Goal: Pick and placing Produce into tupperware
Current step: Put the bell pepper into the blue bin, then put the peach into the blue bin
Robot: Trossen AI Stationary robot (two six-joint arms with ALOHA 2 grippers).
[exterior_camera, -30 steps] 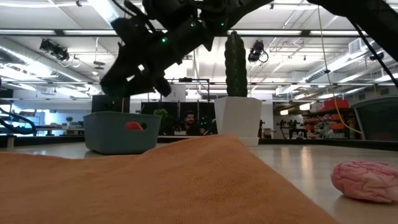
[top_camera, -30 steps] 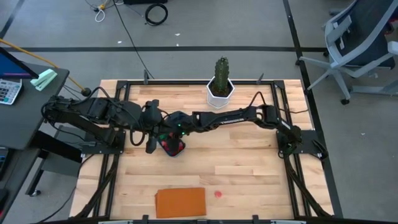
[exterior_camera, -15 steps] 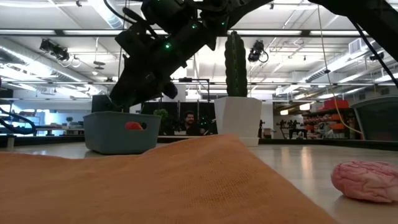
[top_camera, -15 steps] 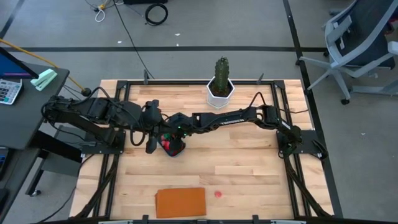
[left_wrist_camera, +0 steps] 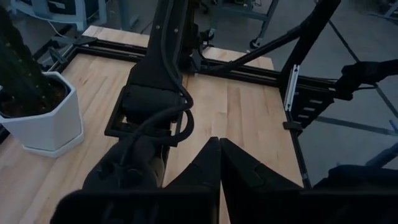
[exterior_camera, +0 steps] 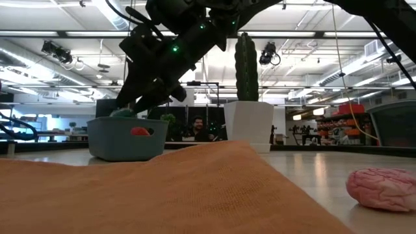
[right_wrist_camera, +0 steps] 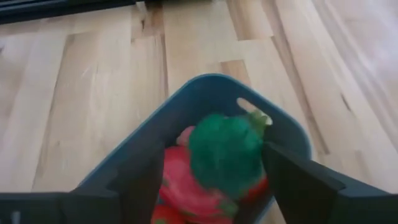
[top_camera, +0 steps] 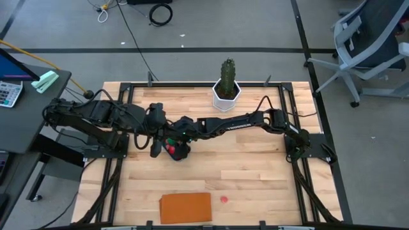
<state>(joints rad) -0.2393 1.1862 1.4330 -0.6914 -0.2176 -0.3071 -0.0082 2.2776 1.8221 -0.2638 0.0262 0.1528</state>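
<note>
Left gripper (left_wrist_camera: 219, 144) parked just to the left of the small teal-blue plastic rectangular container (top_camera: 176, 151), jaws pressed together on nothing; judged a waiting post, close by yet clear of the drop. Pointed along the wooden table (top_camera: 255, 172) toward its right edge.

Teal container stood left of the table's centre, holding red toy pieces (right_wrist_camera: 184, 186) with a green broccoli-like toy (right_wrist_camera: 224, 152) on top of them. Right gripper (right_wrist_camera: 214, 165) hung directly over the open container, fingers spread to either side of the green toy: one finger clearly apart from it, the other at its very edge. Read as a release, the green piece lowered onto the pile so as not to bounce out. Could not be settled whether that second finger touched.

Flat orange folded cloth (top_camera: 185, 207) lay at the front edge, apparently no part of the job. Just right of it, one small pink toy piece (top_camera: 223, 199) alone on the bare wood, well apart from the container; judged the produce left to collect.

Tall green cactus in a white pot (top_camera: 227, 89) stood at the back edge.

From above, container mostly covered by both wrists. From table height, its contents hidden behind the wall save one red patch through the handle slot. Number of red pieces could not be counted.
</note>
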